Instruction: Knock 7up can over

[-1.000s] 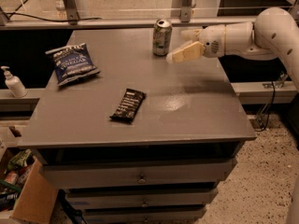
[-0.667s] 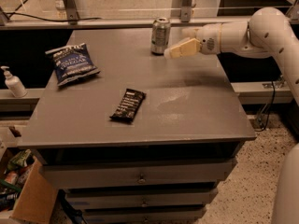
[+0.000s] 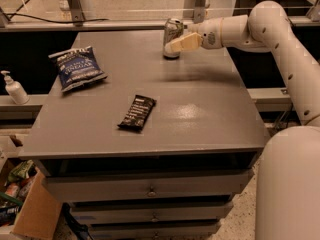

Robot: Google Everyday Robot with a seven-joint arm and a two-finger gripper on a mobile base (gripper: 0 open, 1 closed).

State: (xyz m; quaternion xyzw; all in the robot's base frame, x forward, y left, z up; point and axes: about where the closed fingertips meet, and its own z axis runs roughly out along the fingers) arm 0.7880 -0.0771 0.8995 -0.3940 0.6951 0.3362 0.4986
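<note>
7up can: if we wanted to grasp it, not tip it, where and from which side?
Grip the can at mid-body, across its round wall. It looks upright near the far edge of the table, so its sides are exposed. Come in level from the right, where the gripper sits at its lower right side.

My arm (image 3: 270,24) is smooth and cream-white, made of rounded tubes and bulbous joints, with small dark screw holes along one link. My end effector (image 3: 181,43), pale yellowish tan, is over the far edge of the surface (image 3: 200,114). My broad base shell (image 3: 290,184) is white too.
</note>
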